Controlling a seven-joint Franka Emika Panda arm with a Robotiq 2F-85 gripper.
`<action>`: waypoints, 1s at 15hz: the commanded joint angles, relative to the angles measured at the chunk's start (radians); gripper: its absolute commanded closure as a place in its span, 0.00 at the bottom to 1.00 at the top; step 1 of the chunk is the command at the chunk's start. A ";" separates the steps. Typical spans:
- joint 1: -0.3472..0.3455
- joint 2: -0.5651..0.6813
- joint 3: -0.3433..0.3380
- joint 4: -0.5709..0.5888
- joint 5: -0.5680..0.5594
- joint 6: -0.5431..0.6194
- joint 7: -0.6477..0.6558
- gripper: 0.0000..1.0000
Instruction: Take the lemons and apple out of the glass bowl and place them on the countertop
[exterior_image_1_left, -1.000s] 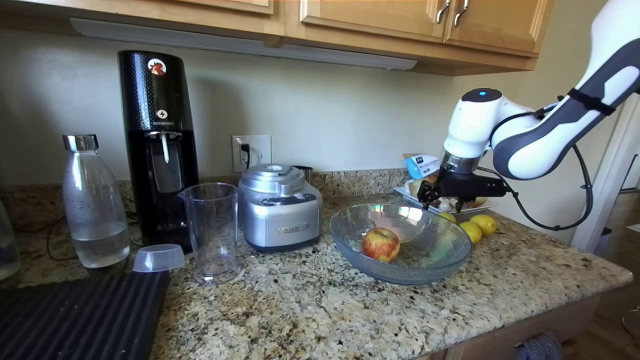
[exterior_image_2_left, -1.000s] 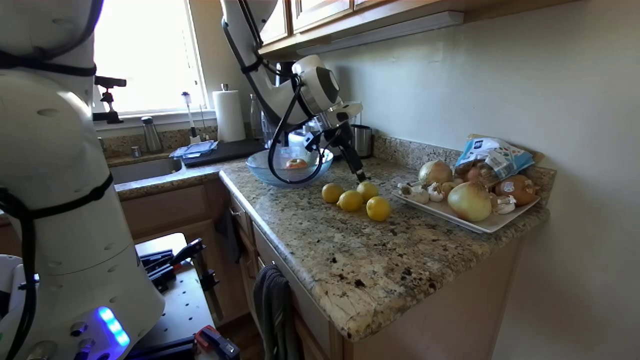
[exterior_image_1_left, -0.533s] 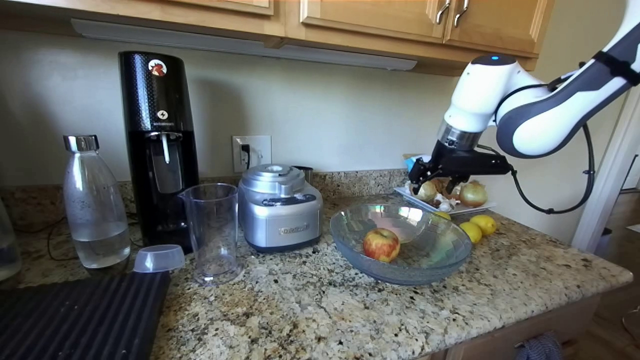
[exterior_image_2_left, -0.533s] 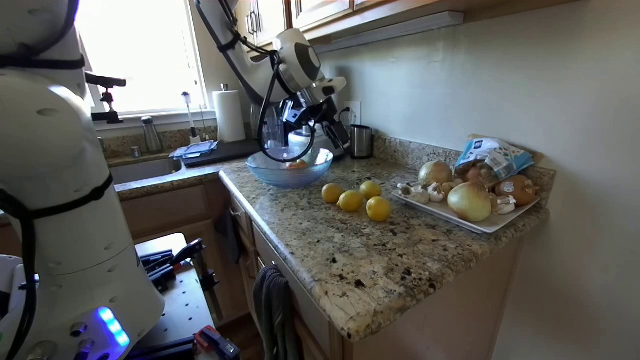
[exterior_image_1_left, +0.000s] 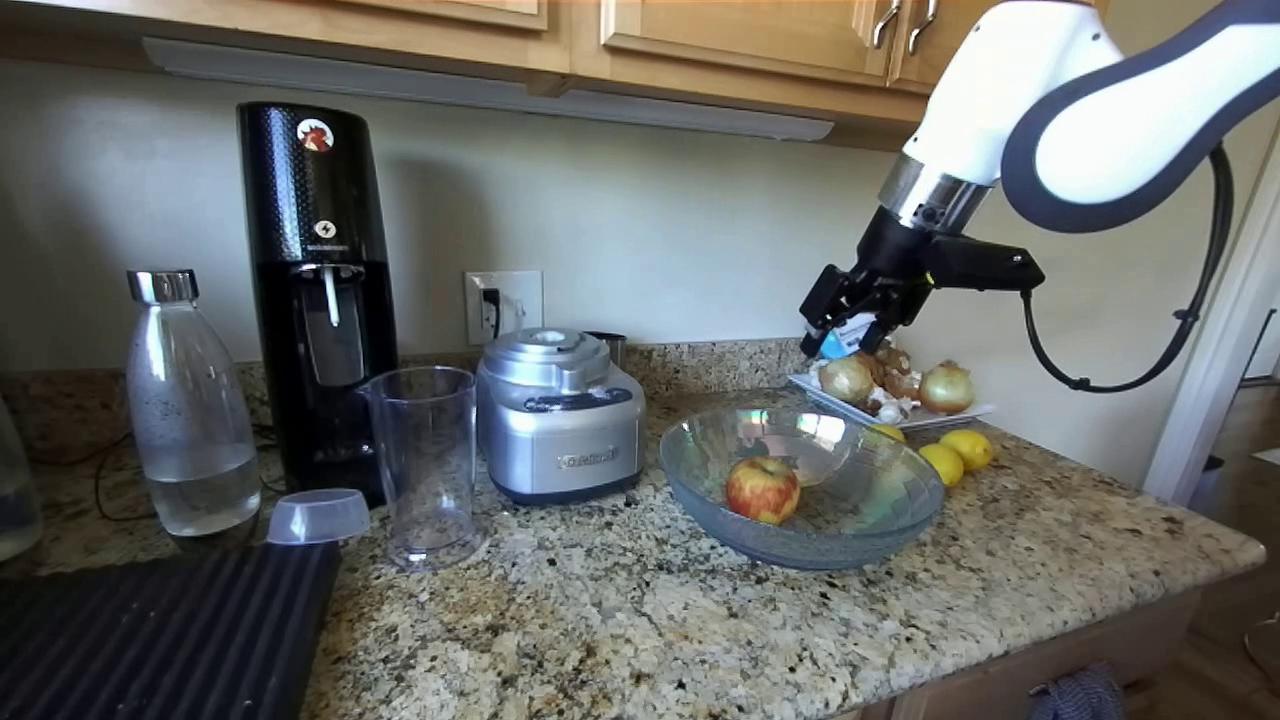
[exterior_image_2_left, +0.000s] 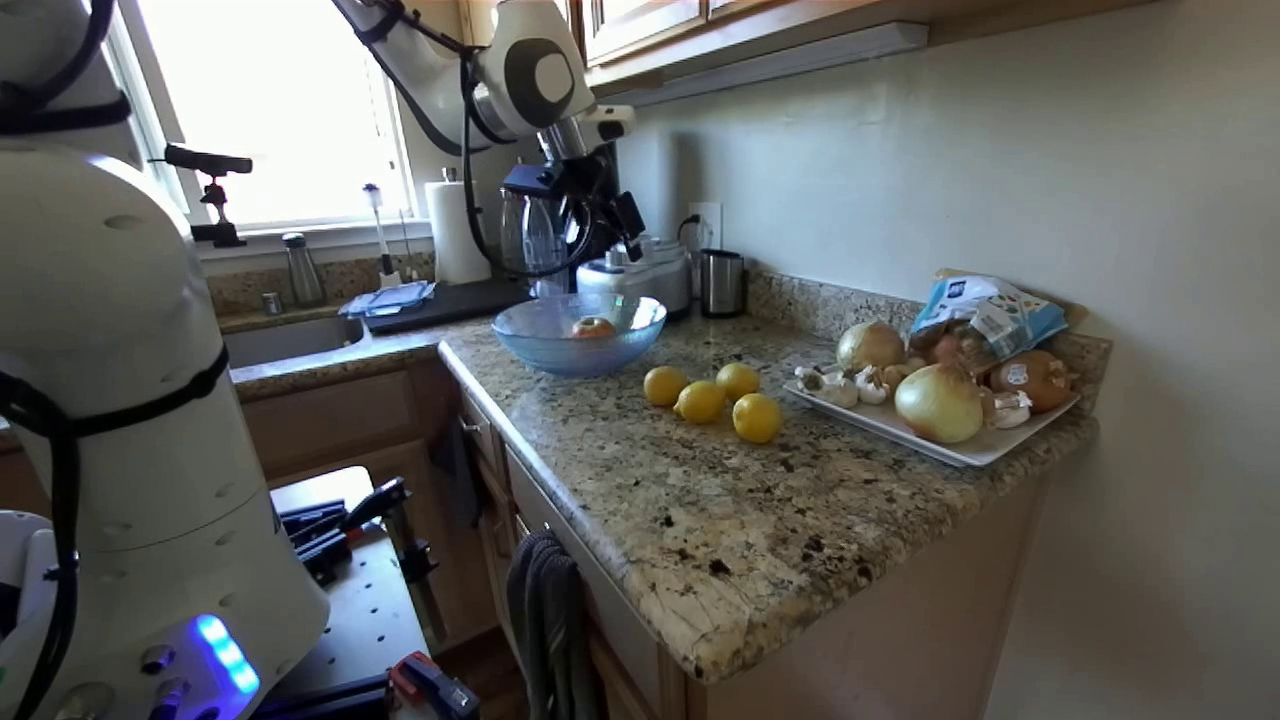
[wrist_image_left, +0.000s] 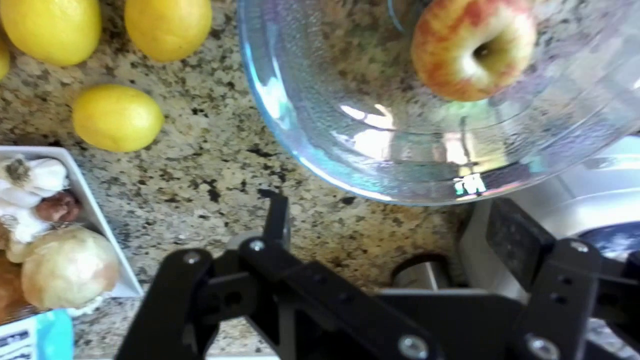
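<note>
From left in an exterior view, can see the glass bowl (exterior_image_2_left: 570, 358) with the apple (exterior_image_2_left: 593, 327) inside. Then, higher than its rim, can find fingers (wrist_image_left: 517, 241) wide apart, clearest in the wrist view. Next, can make out four lemons (exterior_image_2_left: 701, 402) close together on the table (exterior_image_2_left: 720, 510) and, at right, a white dish (exterior_image_2_left: 880, 418) of onions (exterior_image_2_left: 938, 402).
</note>
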 joint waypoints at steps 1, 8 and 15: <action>0.051 -0.058 0.016 -0.018 0.197 -0.065 -0.229 0.00; 0.062 0.031 0.038 0.012 0.210 -0.071 -0.397 0.00; 0.070 0.216 0.042 0.092 0.146 -0.043 -0.451 0.00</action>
